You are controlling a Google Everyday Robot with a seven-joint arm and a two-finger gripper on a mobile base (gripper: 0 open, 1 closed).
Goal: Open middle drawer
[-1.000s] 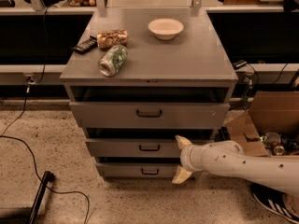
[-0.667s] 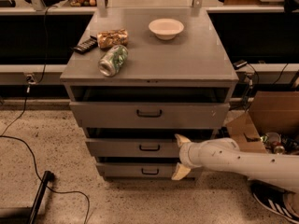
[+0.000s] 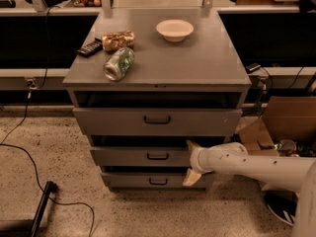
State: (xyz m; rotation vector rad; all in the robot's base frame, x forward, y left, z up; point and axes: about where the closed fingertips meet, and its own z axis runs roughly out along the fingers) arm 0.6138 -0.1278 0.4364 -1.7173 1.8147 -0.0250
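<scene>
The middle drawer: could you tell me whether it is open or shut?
The middle drawer is at most ajar: none of its inside shows. The end effector straddles its front's right end.

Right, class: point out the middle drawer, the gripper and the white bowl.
middle drawer (image 3: 123, 157), camera view, left half of its grey front.
gripper (image 3: 190, 162), camera view, midway between its spread fingertips, at that drawer's right end.
white bowl (image 3: 175, 30), camera view, centre of its inside.
</scene>
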